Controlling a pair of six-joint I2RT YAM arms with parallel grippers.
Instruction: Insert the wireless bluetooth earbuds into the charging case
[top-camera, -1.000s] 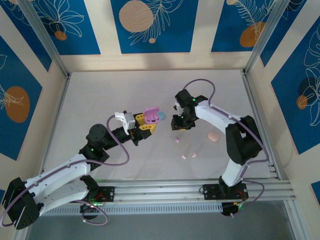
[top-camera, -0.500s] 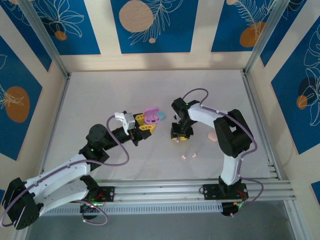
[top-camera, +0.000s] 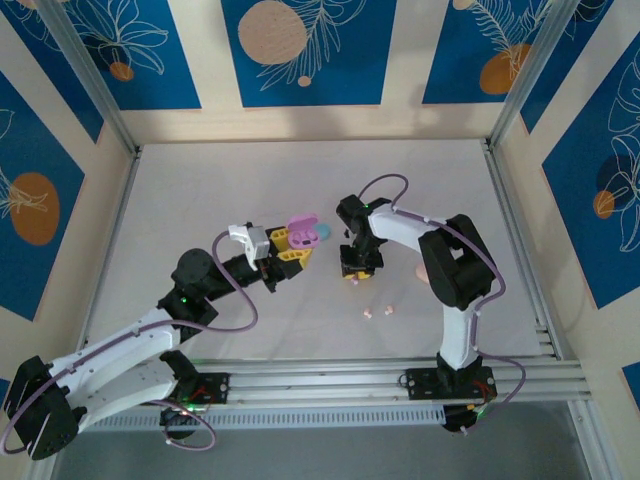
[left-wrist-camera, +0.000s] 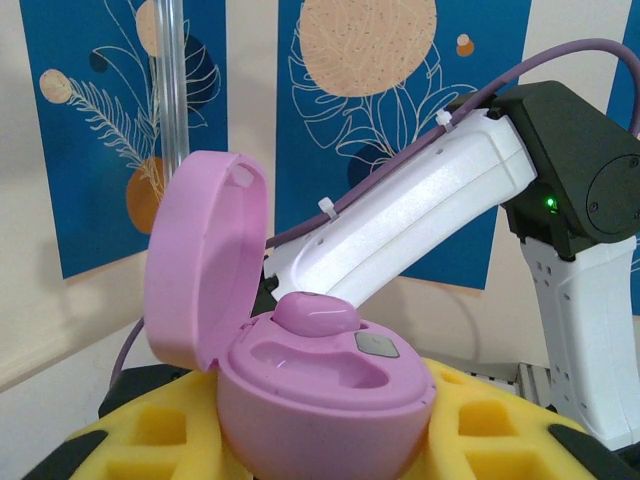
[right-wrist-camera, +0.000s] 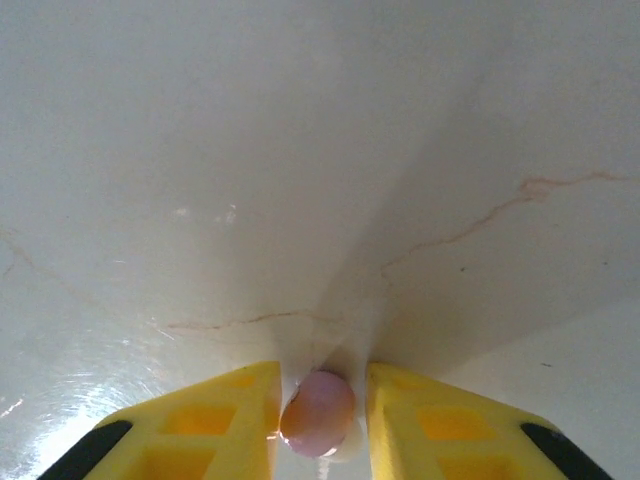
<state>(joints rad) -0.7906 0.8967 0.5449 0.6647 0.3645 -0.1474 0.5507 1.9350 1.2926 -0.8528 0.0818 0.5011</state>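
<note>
My left gripper (top-camera: 293, 247) is shut on a lilac charging case (left-wrist-camera: 320, 400), held upright between its yellow pads (left-wrist-camera: 500, 425). The case's lid (left-wrist-camera: 205, 265) stands open, and one lilac earbud (left-wrist-camera: 315, 315) sits in the far socket; the near socket is empty. My right gripper (top-camera: 352, 268) points down at the table, right of the case. A second lilac earbud (right-wrist-camera: 318, 412) lies on the table between its yellow fingers (right-wrist-camera: 210, 420). The left pad touches the bud and a thin gap shows at the right pad.
Two small pink earbuds (top-camera: 368, 313) (top-camera: 388, 307) lie on the table in front of the right gripper. A pink case (top-camera: 424, 272) peeks out behind the right arm. A light blue piece (top-camera: 322, 234) sits just behind the lilac case. Metal rails edge the table.
The right gripper has moved a little left and down onto the lilac earbud on the table, and its jaws have narrowed around it. The left arm and case have not moved.
</note>
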